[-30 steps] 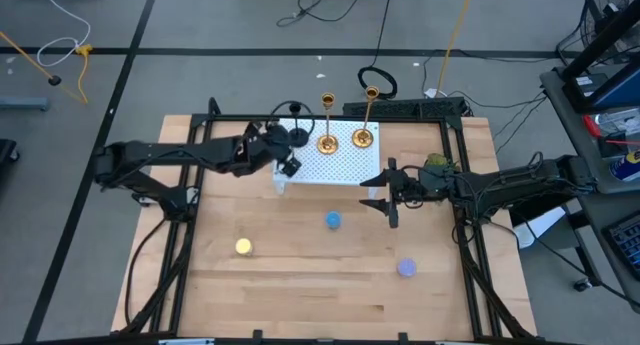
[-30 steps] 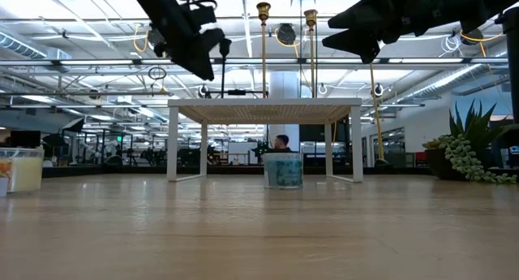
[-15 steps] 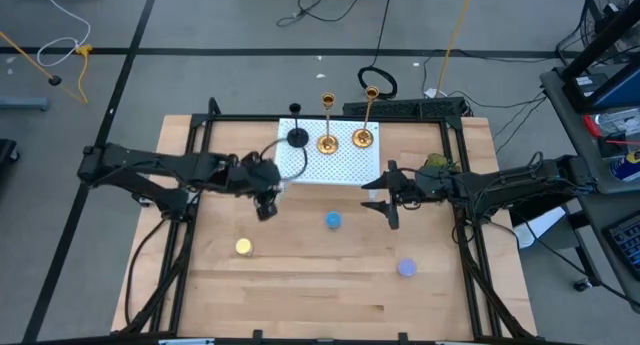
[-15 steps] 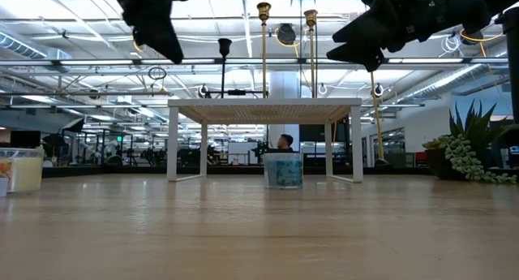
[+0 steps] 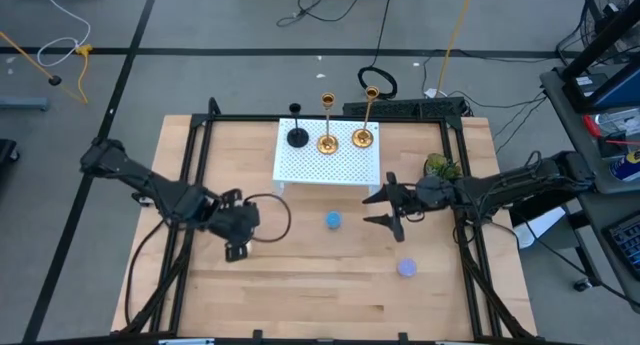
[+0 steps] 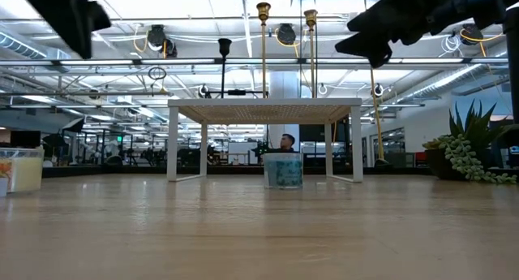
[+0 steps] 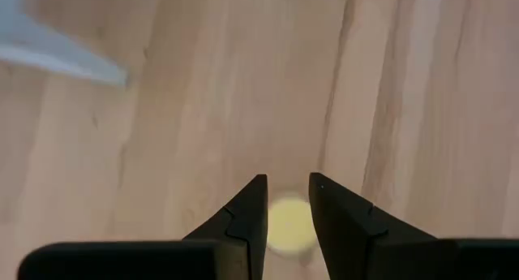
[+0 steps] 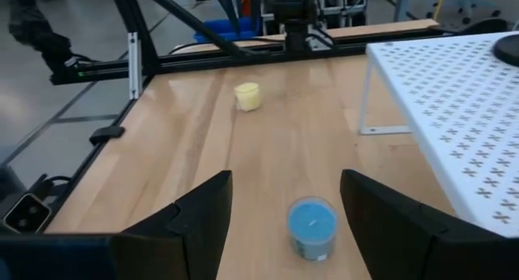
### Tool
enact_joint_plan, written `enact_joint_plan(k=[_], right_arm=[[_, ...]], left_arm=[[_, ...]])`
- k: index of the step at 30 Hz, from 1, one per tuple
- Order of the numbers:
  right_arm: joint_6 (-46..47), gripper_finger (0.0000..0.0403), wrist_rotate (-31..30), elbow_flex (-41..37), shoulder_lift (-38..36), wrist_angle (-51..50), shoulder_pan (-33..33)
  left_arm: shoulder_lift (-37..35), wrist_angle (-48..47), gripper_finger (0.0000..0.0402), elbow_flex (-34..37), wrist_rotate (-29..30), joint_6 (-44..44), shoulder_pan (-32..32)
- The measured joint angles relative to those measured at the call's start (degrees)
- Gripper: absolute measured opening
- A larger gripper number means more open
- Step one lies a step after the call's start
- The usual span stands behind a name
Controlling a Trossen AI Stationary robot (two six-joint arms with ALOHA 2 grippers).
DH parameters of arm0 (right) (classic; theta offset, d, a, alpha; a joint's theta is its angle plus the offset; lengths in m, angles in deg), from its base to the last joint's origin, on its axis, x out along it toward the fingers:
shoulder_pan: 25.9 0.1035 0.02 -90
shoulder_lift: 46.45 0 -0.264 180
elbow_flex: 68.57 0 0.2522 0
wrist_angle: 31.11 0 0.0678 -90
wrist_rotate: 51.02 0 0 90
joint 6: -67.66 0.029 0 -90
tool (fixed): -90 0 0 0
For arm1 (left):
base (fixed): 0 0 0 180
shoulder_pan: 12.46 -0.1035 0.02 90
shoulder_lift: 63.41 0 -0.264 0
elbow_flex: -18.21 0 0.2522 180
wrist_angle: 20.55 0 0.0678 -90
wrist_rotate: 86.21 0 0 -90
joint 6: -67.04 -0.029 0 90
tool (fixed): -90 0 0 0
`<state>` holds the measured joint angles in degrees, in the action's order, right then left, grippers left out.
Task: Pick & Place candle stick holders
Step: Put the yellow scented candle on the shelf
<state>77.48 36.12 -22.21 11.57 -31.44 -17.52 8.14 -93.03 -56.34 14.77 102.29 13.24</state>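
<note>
Two brass candle stick holders (image 5: 327, 142) (image 5: 363, 136) and a shorter black one (image 5: 298, 137) stand by their round bases on the far edge of the white perforated stand (image 5: 330, 163). A yellow piece (image 7: 288, 225), a blue piece (image 5: 332, 220) and a lavender piece (image 5: 406, 268) sit on the wooden table. My left gripper (image 5: 237, 247) hangs open above the yellow piece, which shows between its fingers (image 7: 288, 178). My right gripper (image 5: 368, 209) is partly open, just right of the blue piece (image 8: 312, 227) and above it, touching nothing.
A green plant sprig (image 5: 437, 165) lies at the table's right side, behind my right gripper. The stand's legs (image 6: 172, 142) rest on the far half of the table. Bare wood stretches along the near edge. A black frame (image 5: 190, 185) runs along both table sides.
My left gripper has left the black holder at the stand's far left corner and swept toward the table's near left, ending above the yellow piece. The black holder stays upright on the stand.
</note>
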Motion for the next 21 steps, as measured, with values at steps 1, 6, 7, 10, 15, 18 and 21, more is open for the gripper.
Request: enact_joint_plan(k=[1, 6, 7, 10, 15, 18, 21], right_arm=[[0.0, 0.0226, 0.0, 0.0, 0.0, 0.0, 0.3], [0.0, 0.0226, -0.1, 0.0, 0.0, 0.0, 0.8], [0.0, 0.0226, -0.1, 0.0, 0.0, 0.0, 0.8], [0.0, 0.0226, -0.1, 0.0, 0.0, 0.0, 0.7], [-0.3, 0.0226, -0.1, 0.0, 0.0, 0.0, 0.7], [-1.2, 0.0226, -0.1, 0.0, 0.0, 0.0, 0.7], [-1.5, 0.0226, -0.1, 0.0, 0.0, 0.0, 0.7]], left_arm=[[0.0, 0.0, 0.0099, 0.8, 0.9, 2.4, 0.9], [0.0, 0.0, 0.0099, 6.7, 0.5, 19.3, 2.4], [0.0, 0.0, 0.0099, 8.1, -0.7, 21.9, 2.4], [0.0, 0.0, 0.0099, 11.7, -4.1, 26.5, 2.6], [0.1, 4.4, 0.0099, 17.2, -8.6, 29.8, 2.6], [0.1, 7.0, 0.0099, 18.9, -9.2, 30.0, 2.6], [0.1, 9.3, 0.0099, 20.5, -9.0, 30.2, 2.4]])
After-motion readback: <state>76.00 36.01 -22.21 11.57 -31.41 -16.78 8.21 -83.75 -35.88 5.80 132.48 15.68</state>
